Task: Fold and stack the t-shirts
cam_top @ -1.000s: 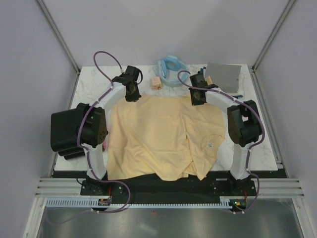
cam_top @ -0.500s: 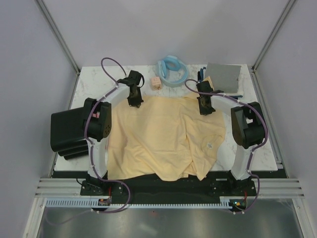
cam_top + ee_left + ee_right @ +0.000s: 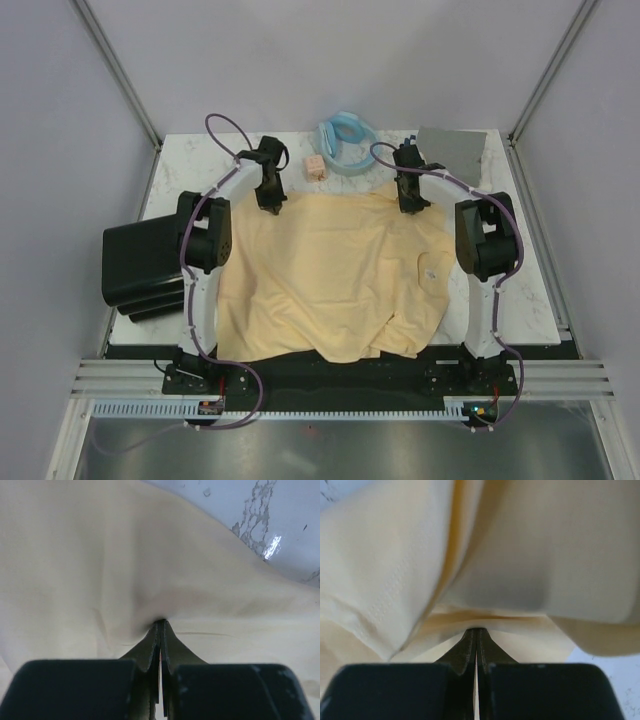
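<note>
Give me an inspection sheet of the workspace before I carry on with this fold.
Surface: white marbled table, partly covered by cloth.
Job's things: yellow t-shirt spread out, rumpled at near right; flat grey pad at the far right corner.
Clutter: light blue ring, small wooden block, black box at the left edge.
Grippers: left jaws and right jaws both shut on the yellow t-shirt's far edge.
Cables: purple cables looped above both arms, clear of the cloth.
Surroundings: grey walls, nothing else seen.

Lab test cell: grey panels [image 3: 320, 50], aluminium frame [image 3: 115, 72]
</note>
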You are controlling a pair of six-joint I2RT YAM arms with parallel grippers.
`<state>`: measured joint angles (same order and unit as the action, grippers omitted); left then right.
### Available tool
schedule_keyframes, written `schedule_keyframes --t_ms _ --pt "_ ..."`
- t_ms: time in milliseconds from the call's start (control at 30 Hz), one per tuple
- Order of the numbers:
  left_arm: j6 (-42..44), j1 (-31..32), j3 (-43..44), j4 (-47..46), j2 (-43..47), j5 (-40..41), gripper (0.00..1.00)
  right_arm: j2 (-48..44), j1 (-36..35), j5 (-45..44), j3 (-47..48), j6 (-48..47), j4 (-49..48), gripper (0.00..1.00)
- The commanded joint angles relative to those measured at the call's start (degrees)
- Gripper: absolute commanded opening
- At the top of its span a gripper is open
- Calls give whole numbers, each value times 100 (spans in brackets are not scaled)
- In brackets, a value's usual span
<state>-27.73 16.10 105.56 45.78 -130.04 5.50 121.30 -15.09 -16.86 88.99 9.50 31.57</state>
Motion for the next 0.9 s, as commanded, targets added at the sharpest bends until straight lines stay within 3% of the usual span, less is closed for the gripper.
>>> schedule_keyframes --t_ms 0,400,500,533,600,800,867 --pt "-145 -159 360 300 -372 171 2 482 33 -27 513 -123 138 0" --pt "118 -230 1257 388 -804 -92 2 651 42 174 1182 -150 209 0" --pt "171 -230 1126 344 -558 -356 4 187 41 280 1068 -71 113 8" --pt "162 -230 1064 300 -471 -426 7 36 41 324 981 -53 34 15" --pt "162 -230 871 221 -155 -488 17 -430 41 376 884 -79 -46 18" --pt "259 -239 440 -34 828 -523 22 -1546 41 526 611 -158 -186 29" --pt "303 -239 343 -113 1076 -480 25 -1766 41 474 558 -167 -195 37"
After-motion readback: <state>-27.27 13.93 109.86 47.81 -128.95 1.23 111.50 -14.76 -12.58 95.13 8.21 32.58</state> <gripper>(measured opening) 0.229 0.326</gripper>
